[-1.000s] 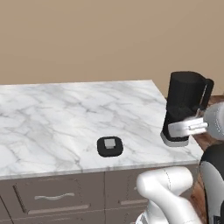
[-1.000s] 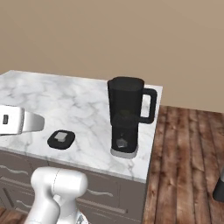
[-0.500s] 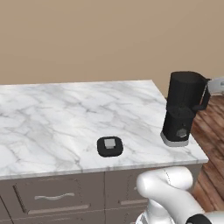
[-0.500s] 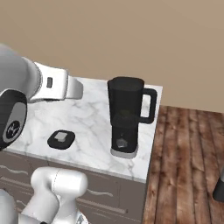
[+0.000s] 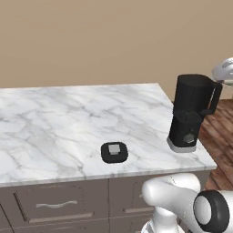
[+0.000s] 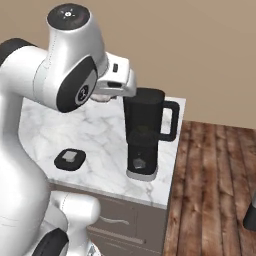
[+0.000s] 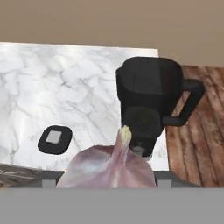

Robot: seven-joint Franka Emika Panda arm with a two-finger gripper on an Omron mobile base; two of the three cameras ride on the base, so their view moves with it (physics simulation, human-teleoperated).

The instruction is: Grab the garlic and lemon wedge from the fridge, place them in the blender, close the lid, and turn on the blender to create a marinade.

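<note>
A pinkish-white garlic (image 7: 111, 168) with a pointed top looms close at the bottom of the hand view, held in my gripper (image 6: 104, 96) and covering its fingertips. The hand hangs beside the open top of the black blender (image 6: 145, 132), up and to its left in the right base view. The blender (image 5: 189, 116) stands near the counter's right end, its loop handle pointing right. The flat black lid (image 5: 113, 151) with its grey square cap lies on the marble to the blender's left, also seen as the lid (image 7: 54, 139) in the hand view. The fridge is out of view.
The white marble counter (image 5: 54, 123) ends just right of the blender, with wooden floor (image 6: 215, 180) beyond. Grey drawers (image 5: 54, 205) run below the front edge. A dark object (image 6: 250, 220) stands on the floor at far right. A beige wall is behind.
The arm has swung up from low in front of the blender to a spot high beside the jug's top. Blender and lid have not moved.
</note>
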